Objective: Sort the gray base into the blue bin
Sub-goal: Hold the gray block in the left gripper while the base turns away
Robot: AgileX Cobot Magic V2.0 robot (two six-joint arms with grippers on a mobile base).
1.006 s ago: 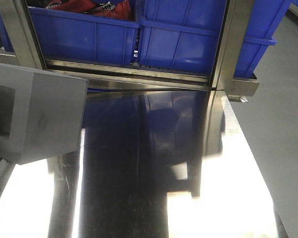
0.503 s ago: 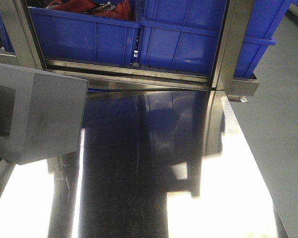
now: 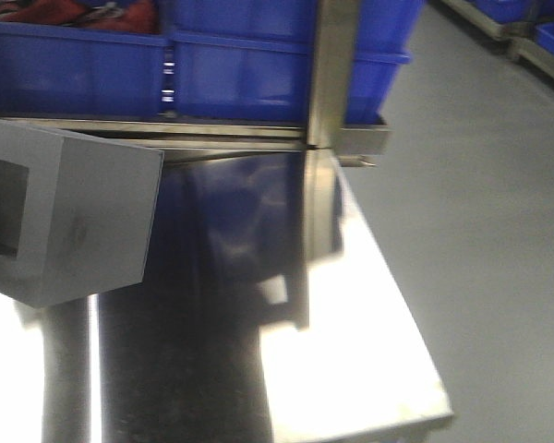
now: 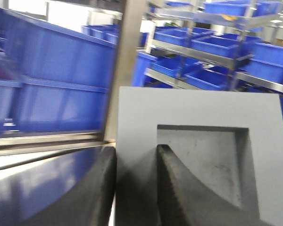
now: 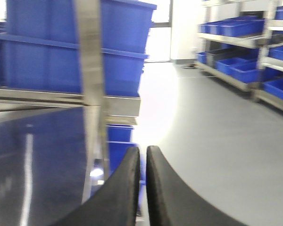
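Note:
The gray base (image 3: 83,221) hangs above the steel table at the left of the front view, its square recess facing left. In the left wrist view my left gripper (image 4: 136,155) is shut on one wall of the gray base (image 4: 198,113), with one finger outside and the other inside the recess. Blue bins (image 3: 240,83) stand in a row on the rack behind the table; they also show in the left wrist view (image 4: 47,89). My right gripper (image 5: 143,150) is shut and empty, out past the table's edge, over the floor.
A shiny steel table (image 3: 351,351) ends at the right and front. A steel rack post (image 3: 331,65) stands at its back right corner. Grey floor (image 3: 480,231) lies to the right. Shelves with more blue bins (image 5: 245,66) stand far right.
The bins, post and table have shifted left in the front view, and more floor shows at the right. The gray base keeps its place in the frame, still held.

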